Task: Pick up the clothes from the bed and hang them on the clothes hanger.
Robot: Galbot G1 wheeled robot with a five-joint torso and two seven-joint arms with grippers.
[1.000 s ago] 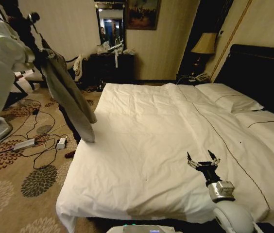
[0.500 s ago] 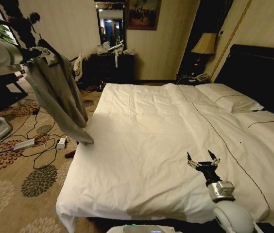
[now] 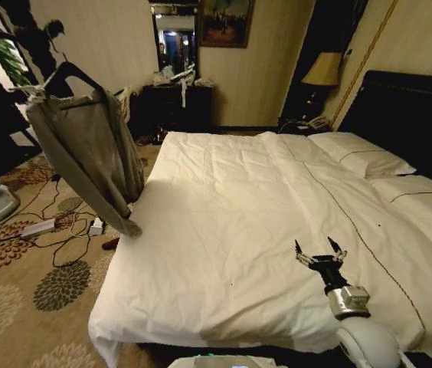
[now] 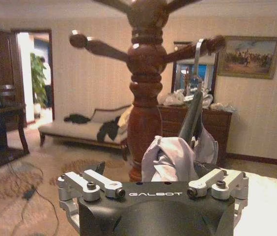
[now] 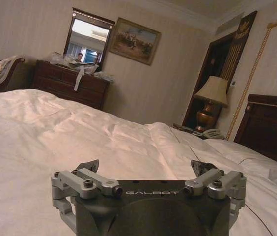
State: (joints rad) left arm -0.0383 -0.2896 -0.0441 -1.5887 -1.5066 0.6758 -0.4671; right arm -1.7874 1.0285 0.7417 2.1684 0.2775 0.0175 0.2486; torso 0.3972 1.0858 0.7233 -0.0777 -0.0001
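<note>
The clothes (image 3: pixel 90 157), a light grey top, hang on the black clothes hanger (image 3: pixel 74 77) left of the bed (image 3: pixel 239 215), tilted, with their lower end over the duvet's left edge. In the left wrist view the clothes (image 4: pixel 170 157) bunch just beyond my left gripper (image 4: pixel 151 169), which stands open. The clothes hanger (image 4: pixel 192 113) rises from them, and its wire hook (image 4: pixel 197 54) sits over a peg of the wooden stand (image 4: pixel 146 98). My right gripper (image 3: pixel 319 251) rests open low over the bed's near right part, its fingers (image 5: pixel 90 165) spread with nothing between them.
Cables and a power strip (image 3: pixel 40 226) lie on the patterned carpet left of the bed. A dark dresser (image 3: pixel 178 103) stands at the far wall, a lamp (image 3: pixel 323 69) by the headboard. A bench with draped garments (image 4: pixel 84 128) lies beyond the stand.
My left arm has drawn back to the left edge, away from the clothes. The clothes on the hanger have swung left and spread wider. The right gripper has not moved.
</note>
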